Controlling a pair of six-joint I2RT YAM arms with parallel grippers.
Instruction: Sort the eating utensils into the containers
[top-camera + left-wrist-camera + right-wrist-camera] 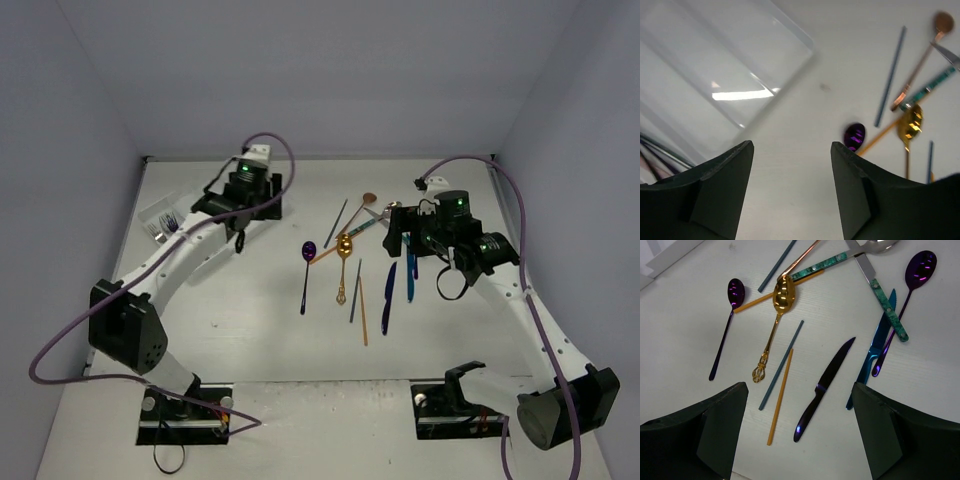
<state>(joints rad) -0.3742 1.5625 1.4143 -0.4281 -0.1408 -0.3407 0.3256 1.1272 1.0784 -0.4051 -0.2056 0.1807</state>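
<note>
left fingers (720, 190) spread near tray (740, 60); right fingers (705, 435) spread near purple knife (825, 386).

most of my utensils lie loose, mid-table. a purple spoon (724, 332) sits alone on the left. beside it is a gold spoon (771, 335) with an ornate handle, its bowl over an orange chopstick (757, 300). a grey-blue chopstick (781, 365) and a second orange chopstick (780, 397) lie side by side. then come a dark purple knife (822, 385), a blue knife (875, 357) and a second purple spoon (920, 265), the last two crossed by a teal-handled piece (887, 307). the translucent tray (790, 37) lies far left, with a few slim dark utensils (662, 145) inside.
</note>
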